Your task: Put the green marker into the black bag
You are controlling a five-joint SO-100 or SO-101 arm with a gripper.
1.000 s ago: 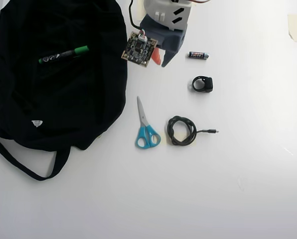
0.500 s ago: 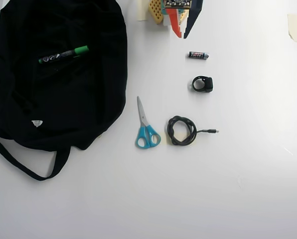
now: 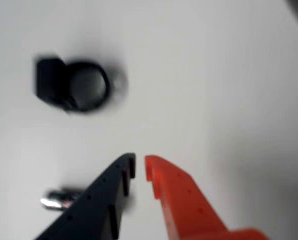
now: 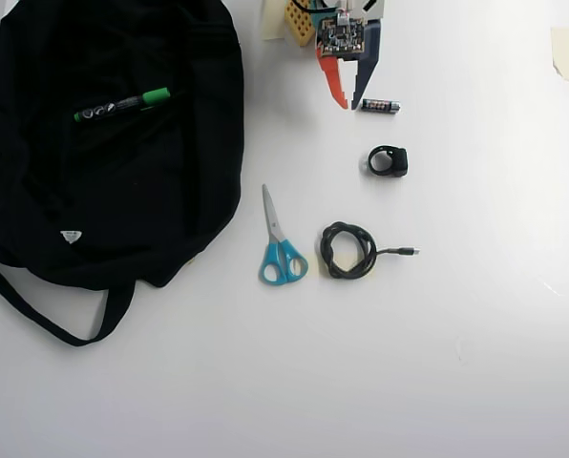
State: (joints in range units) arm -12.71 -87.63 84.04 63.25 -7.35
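The green marker lies slanted on top of the black bag at the left of the overhead view, its green cap toward the right. My gripper is far to its right, at the top middle, pointing down the picture beside a small battery. In the wrist view my gripper shows its dark and orange fingers almost touching, with nothing between them. Neither marker nor bag appears in the wrist view.
A small battery lies just right of the fingertips and is partly hidden in the wrist view. Below it sits a black ring-shaped piece. Blue scissors and a coiled cable lie mid-table. Tape is stuck at the far right.
The arm left the bag's right edge, pulled back toward the top of the overhead view, then came down a little. Its fingertips now sit beside the battery. The marker has not moved.
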